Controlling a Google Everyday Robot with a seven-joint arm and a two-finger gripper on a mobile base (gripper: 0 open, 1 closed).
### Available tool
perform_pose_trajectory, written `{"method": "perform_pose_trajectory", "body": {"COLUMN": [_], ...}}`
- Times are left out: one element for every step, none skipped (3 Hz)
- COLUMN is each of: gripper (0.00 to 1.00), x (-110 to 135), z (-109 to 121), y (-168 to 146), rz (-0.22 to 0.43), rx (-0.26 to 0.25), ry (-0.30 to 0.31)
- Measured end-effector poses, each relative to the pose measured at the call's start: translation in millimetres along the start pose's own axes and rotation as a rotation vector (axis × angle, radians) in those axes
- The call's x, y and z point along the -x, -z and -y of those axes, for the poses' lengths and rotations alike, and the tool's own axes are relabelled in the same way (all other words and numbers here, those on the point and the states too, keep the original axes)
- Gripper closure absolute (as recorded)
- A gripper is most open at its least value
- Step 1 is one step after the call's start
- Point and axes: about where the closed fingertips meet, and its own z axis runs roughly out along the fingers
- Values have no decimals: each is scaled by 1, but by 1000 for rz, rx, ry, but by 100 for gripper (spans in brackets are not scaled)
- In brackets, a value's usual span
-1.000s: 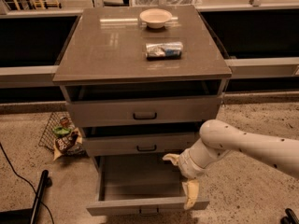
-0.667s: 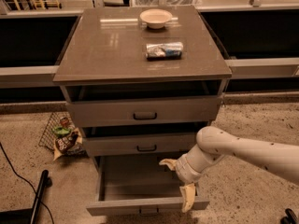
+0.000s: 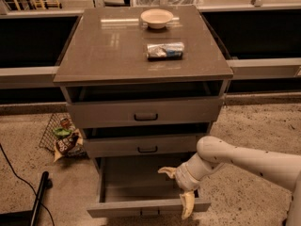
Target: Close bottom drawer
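The bottom drawer [image 3: 141, 206] of the grey cabinet is pulled far out, its inside bare, with its narrow front panel and small dark handle [image 3: 149, 213] at the lower edge of the view. My gripper [image 3: 178, 188] comes in from the right on a white arm and hangs over the drawer's right front corner. Its two cream fingers are spread apart and hold nothing: one fingertip [image 3: 165, 171] points left over the drawer's inside, the other [image 3: 187, 205] lies across the front panel's top edge.
The top drawer [image 3: 145, 111] and middle drawer [image 3: 146, 145] stand slightly out. A bowl [image 3: 156, 18] and a lying can [image 3: 164, 50] rest on the cabinet top [image 3: 94, 46]. A wire basket [image 3: 63, 136] with snack bags stands on the floor at left. A black cable [image 3: 19, 178] runs at lower left.
My arm and gripper have moved down, still over the drawer's right front corner. The drawer stands as far out as before.
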Motion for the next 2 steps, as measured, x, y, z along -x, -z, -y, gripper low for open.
{"method": "perform_pose_trajectory", "body": {"gripper": [0,0], "x": [-10,-33], "z": [-2,-5], "y": [-15,-50], "rz": [15,31], "rx": [23,43], "ry": [-9,-7]}}
